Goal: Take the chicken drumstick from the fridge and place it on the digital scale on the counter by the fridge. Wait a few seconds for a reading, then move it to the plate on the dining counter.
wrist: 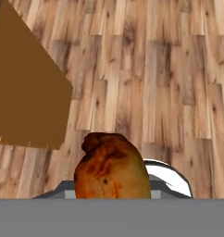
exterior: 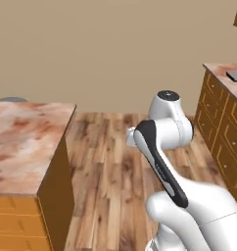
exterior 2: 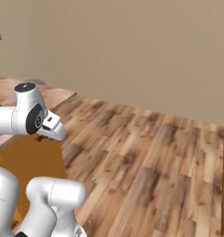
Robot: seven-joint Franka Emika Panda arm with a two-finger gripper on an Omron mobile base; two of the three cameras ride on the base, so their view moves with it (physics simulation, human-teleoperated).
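Hand view, nearest: the chicken drumstick [wrist: 112, 167] sits right at the camera, a lumpy club shape with glossy orange-brown skin and darker scorched patches toward its knobbed top. It stands where the fingertips would rise and covers them, so the drumstick reads as clamped in the gripper, held up off the wooden floor [wrist: 146, 78] with nothing under it but planks. The gripper's finger tips themselves are hidden behind the meat.

Past the drumstick: floor planks of mixed tan and grey-brown grain, running lengthwise away from the camera. At upper left of the hand view, a plain flat orange panel with a sharp corner.

Left base view: the white arm [exterior: 164, 147], smooth and rounded with a dark band along one link, folds over in the lower right. To its left stands the dining counter [exterior: 22, 142], a wide pink-brown marbled slab, mottled and matte, on an orange base with square edges.

Further off at the right edge, the short counter [exterior: 221, 73] has the same marbled top over orange drawer fronts with small knobs. A flat dark thing [exterior: 236, 75] lies on it, cut by the frame edge; cannot tell what it is.

Farthest: a plain beige wall [exterior: 115, 49].
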